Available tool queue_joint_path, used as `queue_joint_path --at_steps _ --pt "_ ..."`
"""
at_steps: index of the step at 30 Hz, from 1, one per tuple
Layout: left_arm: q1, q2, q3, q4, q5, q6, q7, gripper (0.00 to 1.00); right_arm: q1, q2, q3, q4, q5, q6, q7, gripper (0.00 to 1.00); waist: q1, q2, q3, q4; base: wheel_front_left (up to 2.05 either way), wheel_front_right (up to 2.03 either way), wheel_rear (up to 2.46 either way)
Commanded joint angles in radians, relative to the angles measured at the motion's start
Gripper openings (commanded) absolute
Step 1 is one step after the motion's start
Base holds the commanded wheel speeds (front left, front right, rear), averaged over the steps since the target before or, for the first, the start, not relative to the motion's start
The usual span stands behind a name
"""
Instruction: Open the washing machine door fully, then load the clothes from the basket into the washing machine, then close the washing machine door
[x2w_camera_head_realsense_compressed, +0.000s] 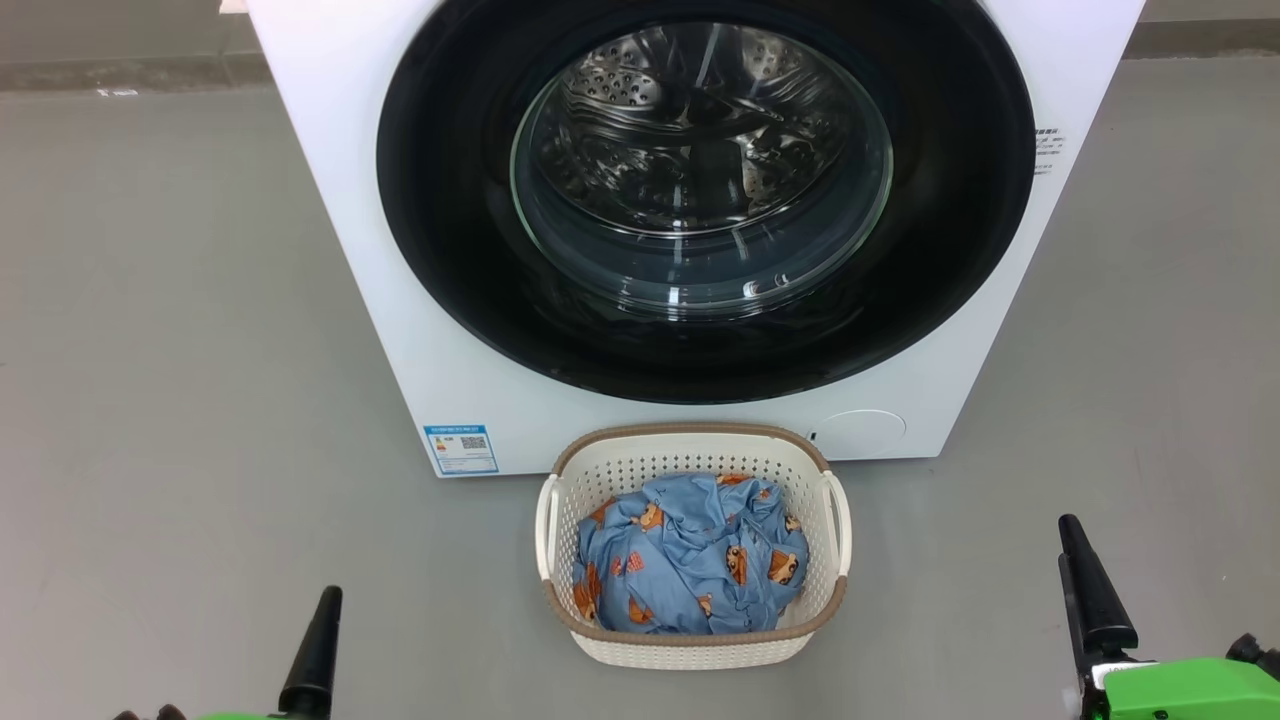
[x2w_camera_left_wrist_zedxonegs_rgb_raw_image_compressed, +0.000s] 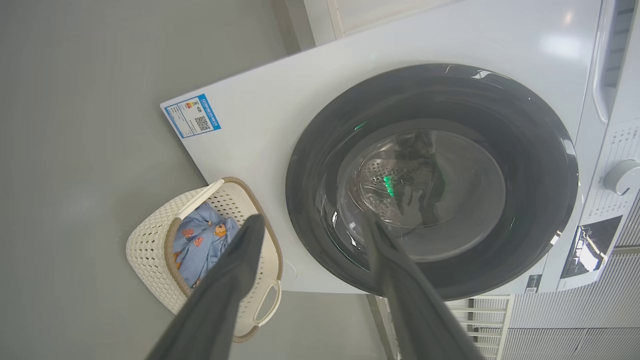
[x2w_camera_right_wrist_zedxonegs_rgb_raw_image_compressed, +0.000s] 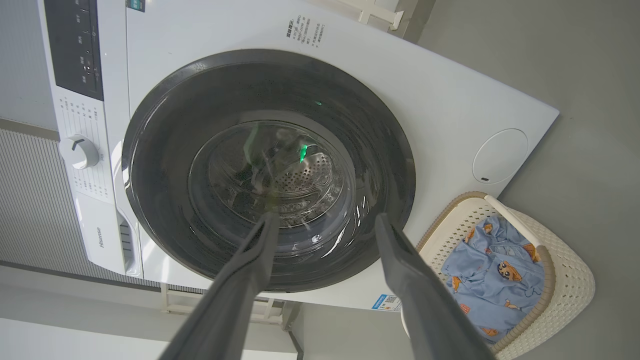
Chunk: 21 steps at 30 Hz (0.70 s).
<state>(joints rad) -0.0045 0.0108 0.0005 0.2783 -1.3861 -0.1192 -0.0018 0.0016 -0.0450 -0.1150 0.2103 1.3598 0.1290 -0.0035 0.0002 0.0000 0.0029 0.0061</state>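
Head view: door (x2w_camera_head_realsense_compressed: 700, 180) shut at twelve o'clock; basket (x2w_camera_head_realsense_compressed: 690, 432) with clothes (x2w_camera_head_realsense_compressed: 690, 570) at six. My left gripper (x2w_camera_left_wrist_zedxonegs_rgb_raw_image_compressed: 312, 222), at seven, and right gripper (x2w_camera_right_wrist_zedxonegs_rgb_raw_image_compressed: 326, 217), at five, gape wide, empty. I should hook the door's rim, swinging clear of the basket.

Bright, even indoor light, faint shadows. White glints streak the washing machine door (x2w_camera_head_realsense_compressed: 700, 190). Wrist views bulge at the edges; the left tool (x2w_camera_left_wrist_zedxonegs_rgb_raw_image_compressed: 314, 221) looks blurred close up.

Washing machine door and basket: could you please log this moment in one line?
washing machine door shut | clothes in basket | left gripper open, empty | right gripper open, empty
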Motion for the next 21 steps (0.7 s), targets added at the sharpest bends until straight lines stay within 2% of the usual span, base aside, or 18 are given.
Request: queue_joint_path --at_steps 1,21 --pt "-0.037 0.018 0.006 -0.033 0.026 -0.005 -0.012 1.00 -0.010 -0.017 0.010 -0.038 -0.030 0.001 -0.012 1.00 -0.0001 0.0000 0.000 0.000 0.00 0.00 0.00" --pt "-0.045 0.023 -0.031 -0.052 0.338 -0.007 -0.071 1.00 -0.005 -0.078 0.073 -0.089 -0.355 0.001 -0.070 1.00 -0.0001 0.0000 0.001 0.004 0.00 0.00 0.00"
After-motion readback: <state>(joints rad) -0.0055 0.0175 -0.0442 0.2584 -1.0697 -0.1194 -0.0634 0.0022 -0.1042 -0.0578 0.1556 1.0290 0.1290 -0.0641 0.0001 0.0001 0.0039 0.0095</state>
